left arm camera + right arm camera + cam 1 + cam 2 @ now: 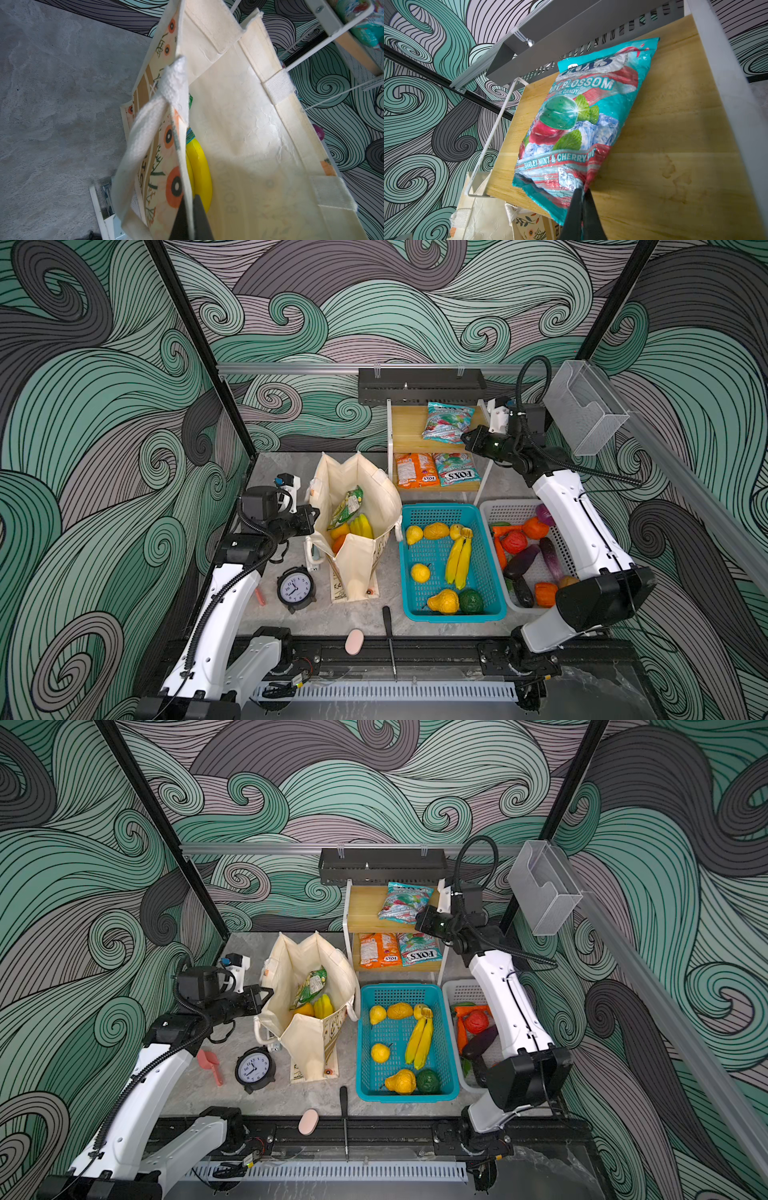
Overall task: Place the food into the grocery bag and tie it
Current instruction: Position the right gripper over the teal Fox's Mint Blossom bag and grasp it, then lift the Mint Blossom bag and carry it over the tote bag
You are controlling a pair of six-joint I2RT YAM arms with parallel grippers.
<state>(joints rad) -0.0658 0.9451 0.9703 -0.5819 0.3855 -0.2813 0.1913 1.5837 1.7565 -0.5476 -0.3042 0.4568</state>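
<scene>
- Our left gripper (190, 216) pinches the grocery bag (340, 477) by its side wall, propping the mouth open; the bag stands toward the left edge of the table (353, 624).
- Our right gripper (582, 199) is clamped on a corner of the teal packet (577, 124), near the right edge of the top shelf (664, 124), presumably for lifting.

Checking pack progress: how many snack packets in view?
4: teal packet on top shelf; orange packet and second teal packet on lower shelf; green packet in the bag. Others may be hidden there.
</scene>
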